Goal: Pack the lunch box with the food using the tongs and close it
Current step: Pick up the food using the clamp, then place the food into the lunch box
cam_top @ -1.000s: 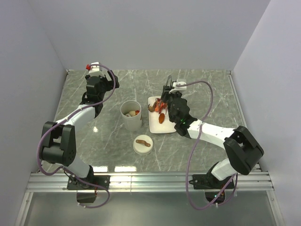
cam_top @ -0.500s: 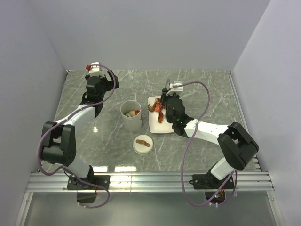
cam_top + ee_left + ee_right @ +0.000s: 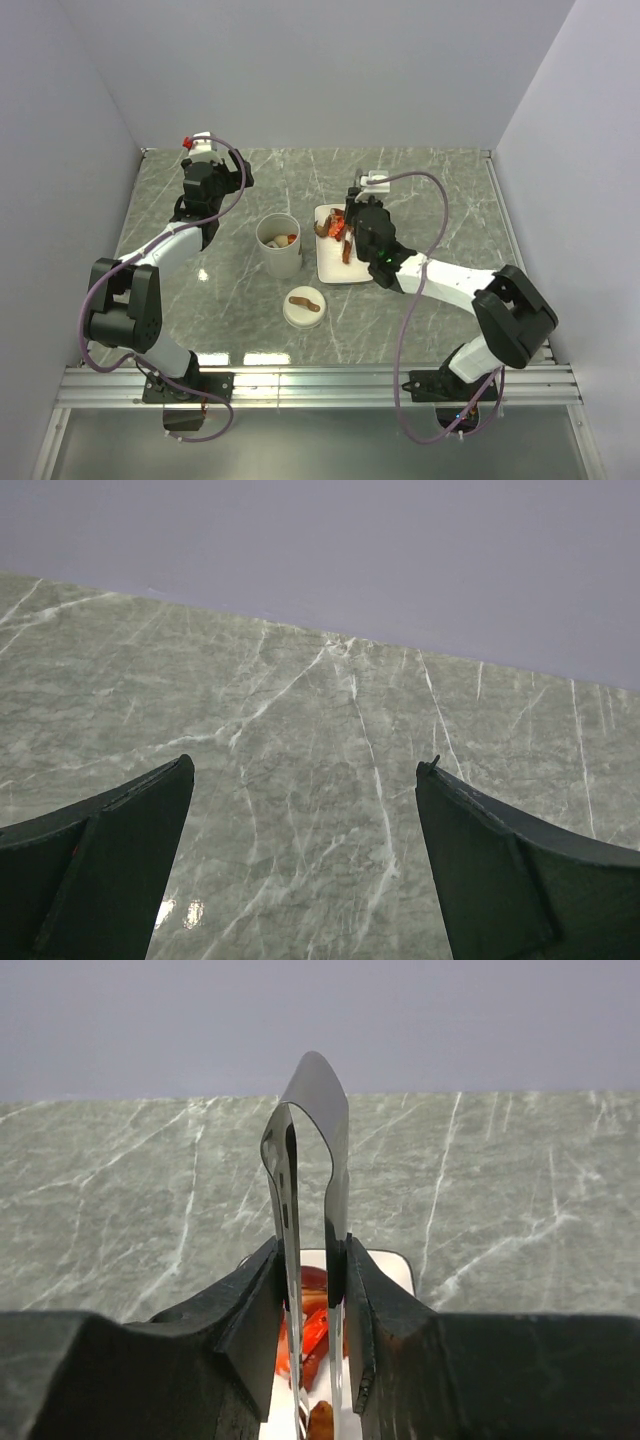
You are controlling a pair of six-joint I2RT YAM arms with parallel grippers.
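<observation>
**Right gripper** (image 3: 312,1295): clenched on the tongs (image 3: 322,1100), gripped across both arms below the bend. Over the last second the jaws have drawn in and the tong arms now stand almost parallel. In that time the wrist has shifted only slightly above the plate's far end.

**Tongs:** tips point down over the plate (image 3: 328,270). A red piece of food (image 3: 313,1328) sits between the arms. Whether it is truly pinched cannot be told, as the tips are cut off at the picture's edge.

**Food, remainder:** red-orange bits lie on the plate's far half. A few pale and orange pieces (image 3: 279,240) show inside the lunch box (image 3: 281,262).

**Lunch box:** upright, just left of the plate, not moved.

**Lid** (image 3: 303,305): flat on the tabletop (image 3: 440,200), off the plate's near-left corner and apart from it. Unchanged.

**Left gripper** (image 3: 305,770): released, holding nothing. It is parked well left of the plate, beyond the lunch box, in the same pose as before.

**Reading:** the tightening squeeze suggests a fresh pick in hand. Packing looks partly done, and the closing step is not yet begun.
</observation>
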